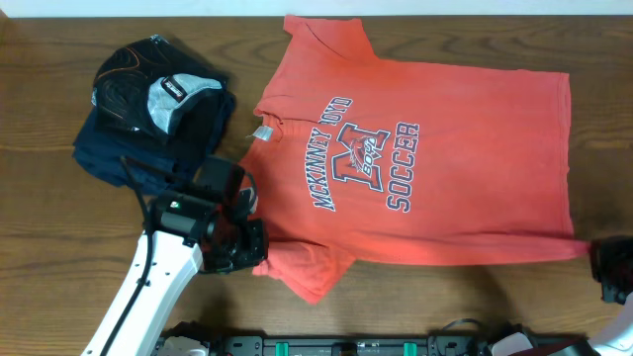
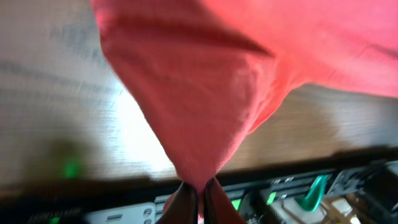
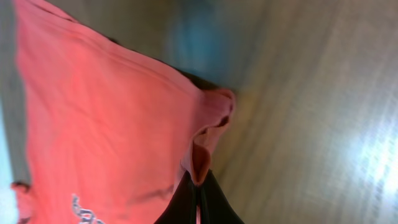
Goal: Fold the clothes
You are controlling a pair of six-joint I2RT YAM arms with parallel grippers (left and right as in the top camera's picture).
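Note:
One coral-red T-shirt is lying flat on the wooden table, chest print up, collar toward the left. My left gripper is shut on the shirt's near shoulder by the near sleeve. In the left wrist view the red cloth hangs in a cone from the pinched fingers. My right gripper sits at the table's right edge, shut on the near hem corner. The right wrist view shows that folded corner clamped between the dark fingertips.
A pile of navy and black folded garments with a grey-white patterned piece lies at the back left, close to my left arm. Equipment with green parts lines the near table edge. Bare wood lies at the near left.

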